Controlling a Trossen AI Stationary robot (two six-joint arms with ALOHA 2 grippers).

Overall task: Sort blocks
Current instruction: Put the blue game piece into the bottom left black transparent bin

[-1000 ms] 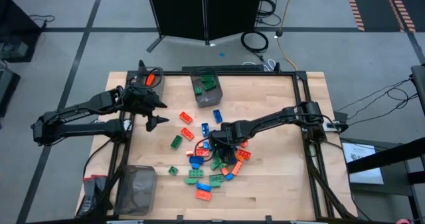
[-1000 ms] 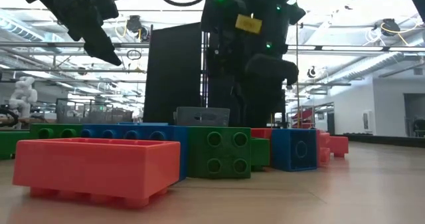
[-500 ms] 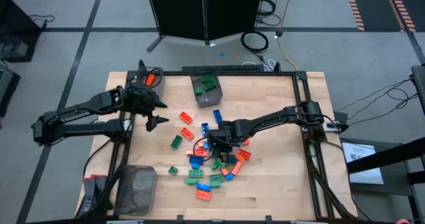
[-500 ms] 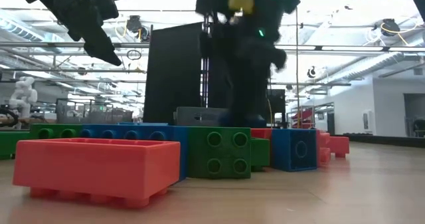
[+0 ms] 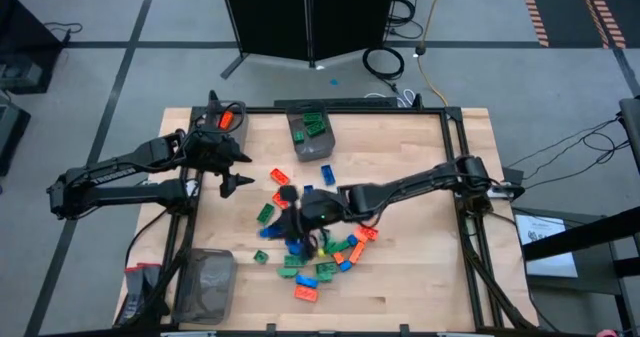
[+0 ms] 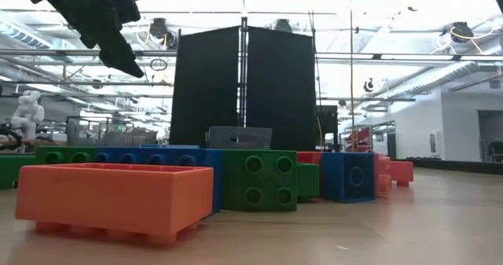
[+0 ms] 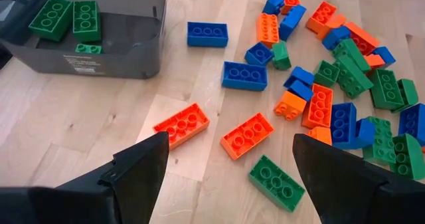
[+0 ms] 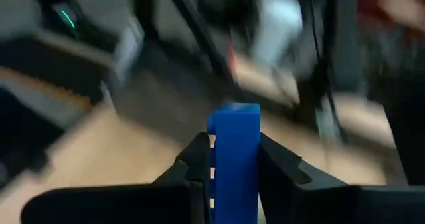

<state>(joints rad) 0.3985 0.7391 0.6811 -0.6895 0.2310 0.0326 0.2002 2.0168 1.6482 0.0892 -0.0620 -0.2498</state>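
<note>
Right now, your right gripper [image 8: 232, 159] has its jaws clamped on a blue block [image 8: 234, 159], which stands upright between the two dark fingers [image 8: 192, 164] in the right wrist view (everything behind it there is smeared, so nothing else can be read). In the high view, the right arm reaches from the 3 o'clock edge of the wooden surface [image 5: 420, 277] toward the centre, its gripper [image 5: 305, 215] over the 9 o'clock side of the pile of blocks [image 5: 325, 257].

Your left gripper [image 5: 235, 184] hangs near the 10 o'clock part of the surface, jaws wide apart and holding nothing. Its wrist view looks down between the two open fingers [image 7: 143, 167] at loose blocks: an orange block [image 7: 181, 124] and another orange block [image 7: 247, 135] lie side by side just apart, a green block [image 7: 277, 182] lies near them, and two blue blocks [image 7: 207, 34] [image 7: 244, 76] lie closer to the bin.

The dark bin [image 5: 310, 139] at 12 o'clock holds green blocks [image 7: 66, 18] (at least three show in the left wrist view). A second dark bin [image 5: 205, 285] stands at the 8 o'clock corner, and orange shows at the 11 o'clock corner [image 5: 227, 119].

In the low view, an orange block [image 6: 114, 200] lies nearest, with a green block [image 6: 261, 180] and a blue block [image 6: 347, 177] behind it.
</note>
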